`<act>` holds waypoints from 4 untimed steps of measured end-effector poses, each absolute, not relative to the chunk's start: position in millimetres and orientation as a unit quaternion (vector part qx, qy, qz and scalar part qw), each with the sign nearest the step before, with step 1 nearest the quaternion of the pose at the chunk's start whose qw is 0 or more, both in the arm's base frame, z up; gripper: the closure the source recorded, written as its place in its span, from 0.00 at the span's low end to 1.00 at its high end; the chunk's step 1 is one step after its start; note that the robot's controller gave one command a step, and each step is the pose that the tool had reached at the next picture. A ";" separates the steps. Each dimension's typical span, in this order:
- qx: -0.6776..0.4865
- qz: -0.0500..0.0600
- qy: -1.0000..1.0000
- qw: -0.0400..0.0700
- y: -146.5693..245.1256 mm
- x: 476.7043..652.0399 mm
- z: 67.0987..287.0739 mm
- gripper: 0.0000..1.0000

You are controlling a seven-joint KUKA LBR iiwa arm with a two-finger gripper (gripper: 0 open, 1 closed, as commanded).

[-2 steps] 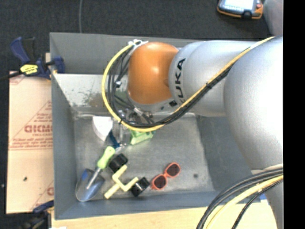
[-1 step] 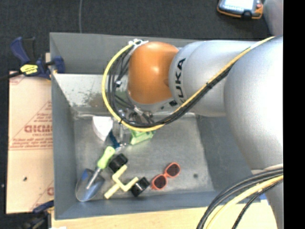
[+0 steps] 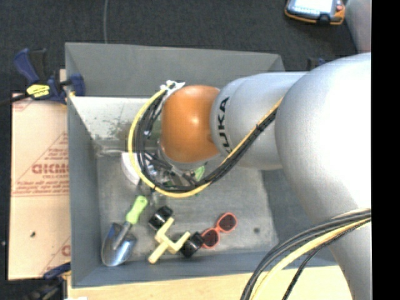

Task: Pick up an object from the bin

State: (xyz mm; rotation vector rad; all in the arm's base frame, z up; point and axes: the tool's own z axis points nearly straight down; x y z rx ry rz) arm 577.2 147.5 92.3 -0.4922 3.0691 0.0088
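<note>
Gripper (image 3: 166,174) (state: can't tell) nr 1 trowel (image 3: 122,237), 1 red sunglasses (image 3: 219,228), 1 wheeled toy (image 3: 167,240).

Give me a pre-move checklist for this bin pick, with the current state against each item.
1. Orange wrist cover inside the bin walls: ok.
2. What lies directly beneath the wrist: cannot tell; a white thing peeks out at its left.
3. Green-handled trowel clear of the arm: ok, front left corner.
4. Cream axle with black wheels clear of the arm: ok, beside the trowel.
5. Red sunglasses lying free: ok, near the front wall.
</note>
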 end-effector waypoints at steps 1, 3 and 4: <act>-0.157 0.004 0.987 0.017 165.1 570.9 84.1 1.00; -0.142 0.003 0.990 0.023 149.6 590.4 152.0 1.00; -0.317 0.001 0.948 0.014 187.4 540.6 77.1 1.00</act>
